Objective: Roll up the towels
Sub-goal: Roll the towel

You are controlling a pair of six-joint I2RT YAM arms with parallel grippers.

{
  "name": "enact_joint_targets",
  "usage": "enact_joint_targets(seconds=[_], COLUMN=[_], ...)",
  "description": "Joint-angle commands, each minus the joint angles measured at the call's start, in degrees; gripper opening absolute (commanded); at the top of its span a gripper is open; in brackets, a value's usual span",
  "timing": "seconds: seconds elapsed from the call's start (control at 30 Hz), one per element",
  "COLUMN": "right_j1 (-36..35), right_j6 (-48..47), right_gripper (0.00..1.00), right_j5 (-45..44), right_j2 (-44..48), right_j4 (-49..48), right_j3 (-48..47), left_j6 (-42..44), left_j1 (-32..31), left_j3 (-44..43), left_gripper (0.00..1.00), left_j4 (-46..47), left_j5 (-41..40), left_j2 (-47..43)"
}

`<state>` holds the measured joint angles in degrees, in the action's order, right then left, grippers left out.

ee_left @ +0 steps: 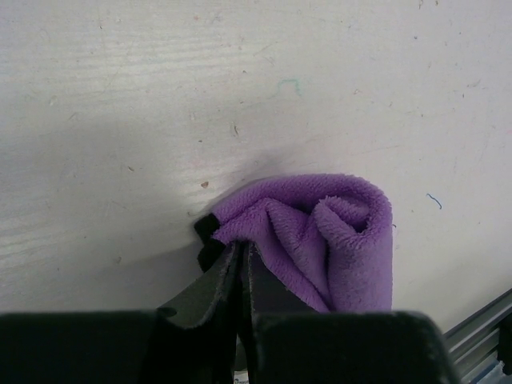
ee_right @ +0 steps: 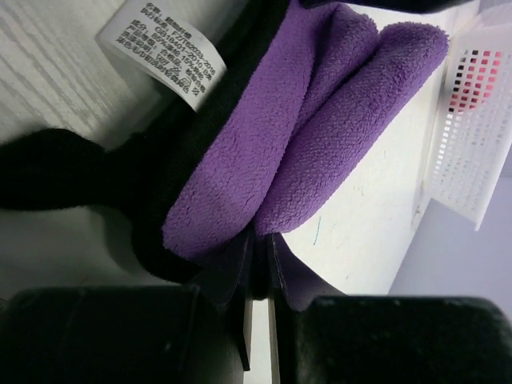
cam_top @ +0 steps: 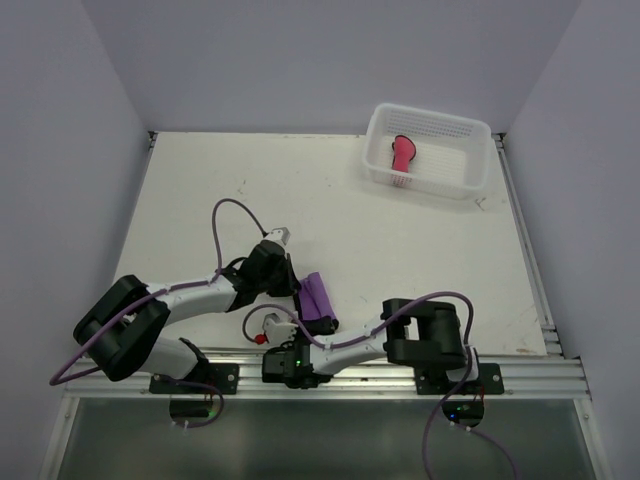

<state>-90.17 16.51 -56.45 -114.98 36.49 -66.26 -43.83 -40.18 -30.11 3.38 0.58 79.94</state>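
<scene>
Both hands pinch the fuzzy purple towel roll (cam_top: pixel 318 302) – left hand (ee_left: pixel 238 264) and right hand (ee_right: pixel 258 248) – likely so it stays rolled.

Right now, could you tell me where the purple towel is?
In the top view, the purple towel lies rolled near the table's front edge, left of centre, pinched between the left gripper and right gripper, far from the white basket.
</scene>
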Motion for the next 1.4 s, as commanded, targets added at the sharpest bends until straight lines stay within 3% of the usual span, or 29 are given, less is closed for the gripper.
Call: enact_joint_targets(seconds=[0.0, 0.43, 0.93, 1.17, 1.37], right_j1=[-0.9, -0.8, 1.9, 3.2, 4.0], right_j6=[-1.2, -5.5, -7.5, -7.6, -7.6], right_gripper=[0.00, 0.00, 0.00, 0.00, 0.00], right_j5=[11.0, 18.6, 24.8, 26.6, 27.7], right_j2=[-3.6, -11.0, -14.1, -14.7, -14.7], right_j4=[-3.9, -1.9, -2.0, -2.0, -1.9], right_j3=[-1.9, -6.0, -7.8, -8.3, -8.4], left_j6=[1.3, 1.5, 3.2, 4.3, 4.2], left_j1=[0.2, 0.2, 0.4, 1.2, 1.3], left_j3=[0.6, 0.6, -1.6, -2.9, -3.3], left_gripper=[0.08, 0.07, 0.29, 0.33, 0.35], left_j4=[3.3, 3.6, -6.4, -11.3, -7.4], left_j5=[1.0, 2.2, -0.4, -3.1, -0.9], left_j2=[0.6, 0.7, -6.5, -13.4, -16.2])
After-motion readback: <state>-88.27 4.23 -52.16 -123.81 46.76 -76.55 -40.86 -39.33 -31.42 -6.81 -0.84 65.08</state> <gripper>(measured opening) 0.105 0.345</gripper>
